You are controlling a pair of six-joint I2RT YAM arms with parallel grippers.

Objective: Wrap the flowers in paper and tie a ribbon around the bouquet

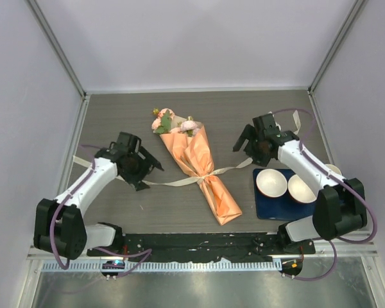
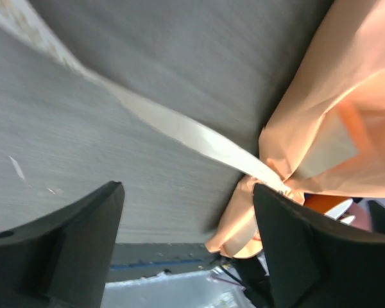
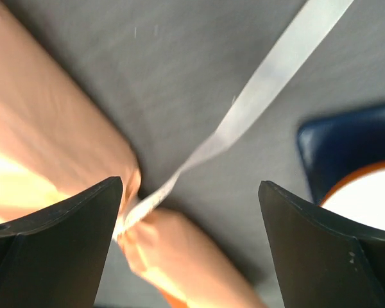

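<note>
The bouquet point(image 1: 202, 170) lies aslant mid-table, an orange paper point(image 1: 191, 153) cone with pink flowers point(image 1: 173, 122) at its far, wide end. A cream ribbon point(image 1: 208, 174) is tied round its middle, and its ends trail off left and right across the table. My left gripper point(image 1: 149, 176) hangs open left of the knot, over the left ribbon point(image 2: 179, 128) end, with nothing between its fingers; the paper point(image 2: 333, 115) is at the right of its view. My right gripper point(image 1: 244, 151) hangs open right of the bouquet, above the right ribbon point(image 3: 263, 83) end and the paper point(image 3: 38, 128).
A dark blue mat point(image 1: 269, 208) at the near right carries at least three white bowls point(image 1: 271, 183) point(image 1: 301, 188); the mat point(image 3: 346, 141) and one bowl point(image 3: 366, 199) show at the right of the right wrist view. Pale walls enclose the table on three sides.
</note>
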